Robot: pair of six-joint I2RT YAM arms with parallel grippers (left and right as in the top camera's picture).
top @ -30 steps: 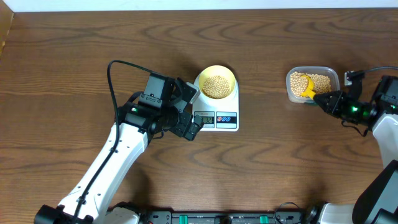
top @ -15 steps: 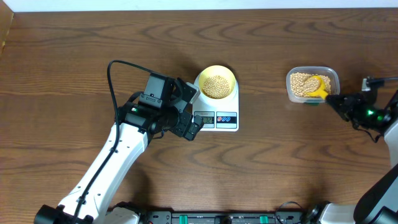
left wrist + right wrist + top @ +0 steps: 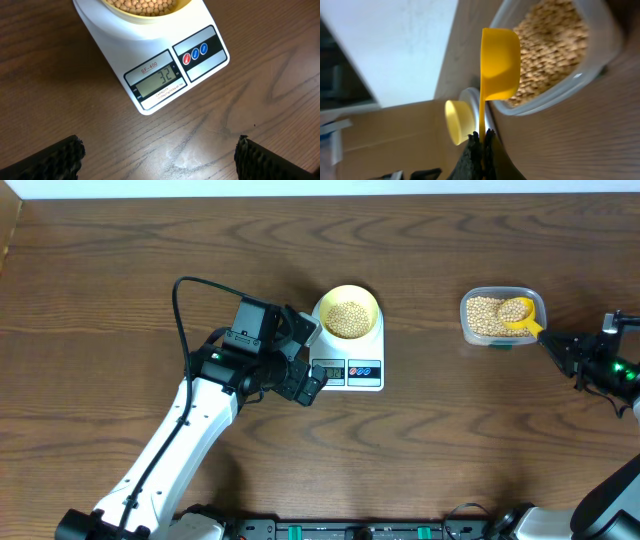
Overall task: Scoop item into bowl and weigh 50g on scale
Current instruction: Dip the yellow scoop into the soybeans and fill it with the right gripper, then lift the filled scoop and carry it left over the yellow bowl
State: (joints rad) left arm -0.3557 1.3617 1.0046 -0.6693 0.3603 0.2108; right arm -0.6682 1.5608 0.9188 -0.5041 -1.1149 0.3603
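32 on the display (image 3: 160, 80): short of the 50 asked for, so the weighing looks unfinished and more has to go in
Bowl (image 3: 348, 298): sits on the far end of the scale (image 3: 375, 350), partly filled with beans (image 3: 348, 319)
Right gripper (image 3: 553, 345): clamped on the handle of the yellow scoop (image 3: 517, 313), and the wrist view shows both fingers pinched tight on it
Scoop cup: lies over the near right corner of the clear container (image 3: 480, 315), right on the stock of beans; the cup is filled with beans
Long axis: the handle runs from the gripper away and to the robot's left, cup end leading
Way to the bowl: off to the robot's left of the scoop, well apart, at about the same depth, with bare table (image 3: 430, 330) between container and scale
Left gripper (image 3: 310, 385): spread wide and empty, hovering just beside the display end of the scale, touching nothing
Nearer arm: the left one is closer to the scale, yet the right one has the scoop, so the carry is its job
Coming move, as a judgement: a level sweep leftward across the gap, then a tip over the bowl
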